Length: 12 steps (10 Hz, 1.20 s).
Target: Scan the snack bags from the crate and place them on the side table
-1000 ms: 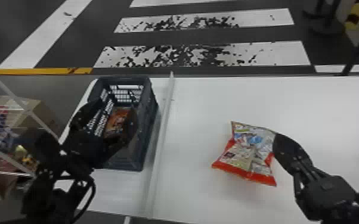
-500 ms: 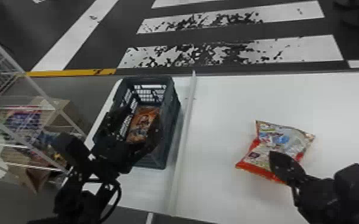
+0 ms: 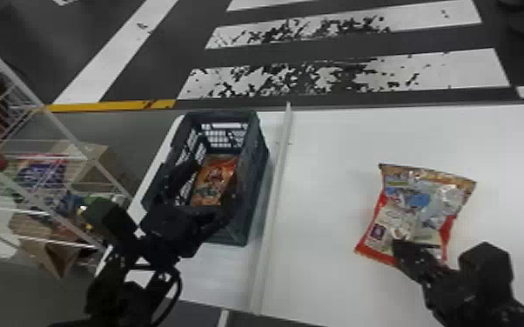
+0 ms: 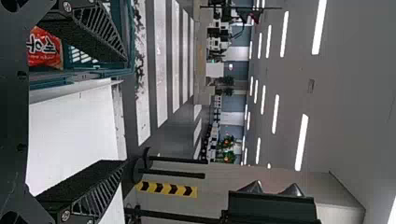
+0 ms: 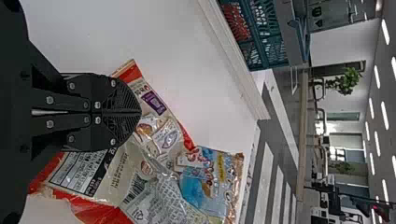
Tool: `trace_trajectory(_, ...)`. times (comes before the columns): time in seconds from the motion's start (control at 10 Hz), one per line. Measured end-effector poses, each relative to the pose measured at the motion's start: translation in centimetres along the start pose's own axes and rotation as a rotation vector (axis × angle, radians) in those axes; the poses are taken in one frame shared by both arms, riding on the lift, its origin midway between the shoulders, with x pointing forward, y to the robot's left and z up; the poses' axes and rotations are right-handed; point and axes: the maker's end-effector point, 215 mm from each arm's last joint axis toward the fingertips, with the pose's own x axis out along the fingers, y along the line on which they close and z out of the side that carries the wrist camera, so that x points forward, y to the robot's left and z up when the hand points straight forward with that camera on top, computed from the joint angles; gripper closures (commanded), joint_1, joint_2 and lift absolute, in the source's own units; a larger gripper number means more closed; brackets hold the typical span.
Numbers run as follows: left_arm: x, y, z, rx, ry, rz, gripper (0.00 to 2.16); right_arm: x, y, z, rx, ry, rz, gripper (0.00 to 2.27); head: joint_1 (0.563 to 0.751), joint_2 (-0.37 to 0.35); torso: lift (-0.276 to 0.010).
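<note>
The left gripper (image 3: pixel 216 178) stands wide open, its two fingers well apart with nothing between them, over the near end of the green-grey slatted crate (image 3: pixel 257 169); whether its tips dip below the rim, I cannot tell. In the crate, just ahead of these fingers, lies an orange-red snack bag (image 3: pixel 214 176) with large dark lettering edged in white. The right gripper (image 3: pixel 398 245) is closed, finger against finger, nothing seen pinched between them. It is over the near edge of a silver snack bag (image 3: pixel 426 204) with red borders; contact I cannot tell. That bag lies on the white table (image 3: pixel 330 208), mostly ahead of the right gripper's tips, printed side up: a purple label (image 5: pixel 154 102), a framed panel of small print (image 5: pixel 79 175) and a barcode (image 5: pixel 133 189).
</note>
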Motion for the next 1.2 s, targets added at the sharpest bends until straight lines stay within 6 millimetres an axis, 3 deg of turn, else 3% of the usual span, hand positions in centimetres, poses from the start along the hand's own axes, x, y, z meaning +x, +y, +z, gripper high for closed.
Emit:
trace_trajectory(0.3, -0.1, -0.1, -0.4, -0.012, 0.003, -0.009, 0.10, 0.2, 0.3, -2.2, -0.021, 0.041, 0.010, 2.14, 0.695, 0.299, -0.094)
trace_trajectory(0.4, -0.1, 0.0, -0.5, -0.018, 0.003, -0.010, 0.10, 0.0, 0.4, -1.7, -0.031, 0.032, 0.011, 2.14, 0.695, 0.300, -0.094)
trace_trajectory(0.7, -0.4, 0.4, -0.2, -0.023, -0.003, -0.006, 0.10, -2.1, 0.5, 3.5, -0.053, -0.052, -0.002, 2.14, 0.695, 0.308, -0.094)
trace_trajectory(0.9, -0.5, 0.4, -0.2, -0.023, -0.002, -0.007, 0.10, -2.6, 0.4, 5.5, -0.063, -0.081, -0.007, 2.14, 0.695, 0.309, -0.094)
trace_trajectory(1.2, -0.7, 0.5, -0.2, -0.022, 0.000, -0.006, 0.10, -1.7, -2.6, 8.8, -0.086, -0.120, -0.062, 2.14, 0.695, 0.282, -0.094)
